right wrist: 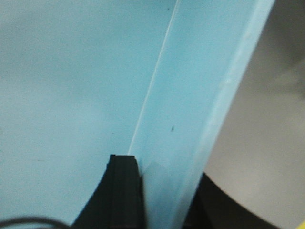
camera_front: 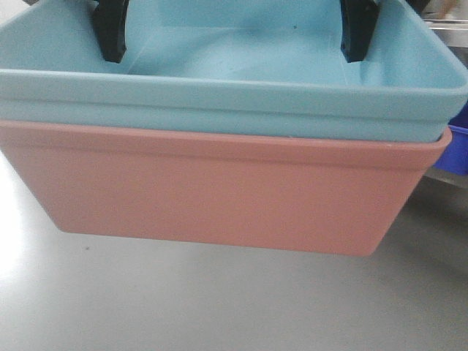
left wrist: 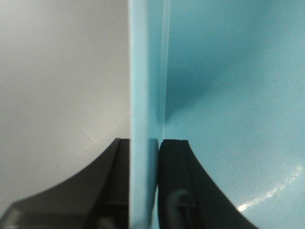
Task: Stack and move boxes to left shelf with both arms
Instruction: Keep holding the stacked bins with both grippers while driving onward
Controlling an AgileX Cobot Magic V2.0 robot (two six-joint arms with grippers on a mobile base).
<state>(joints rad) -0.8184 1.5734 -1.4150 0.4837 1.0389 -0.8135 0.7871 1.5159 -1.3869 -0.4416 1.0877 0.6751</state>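
Note:
The light blue box [camera_front: 219, 102] sits nested inside the salmon pink box [camera_front: 219, 190], and the pair fills the front view. My left gripper [left wrist: 143, 143] is shut on the blue box's left wall, one black finger [camera_front: 111, 33] inside and one outside. On the opposite side, my right gripper [right wrist: 164, 169] is shut on the right wall, its inner finger [camera_front: 358, 33] against the blue plastic. In the wrist views the pink box is hidden. The left shelf is out of view.
A grey-white floor [camera_front: 219, 307] lies beneath the stack. A dark blue crate [camera_front: 459, 150] shows at the right edge, and a strip of metal [camera_front: 446, 25] above it.

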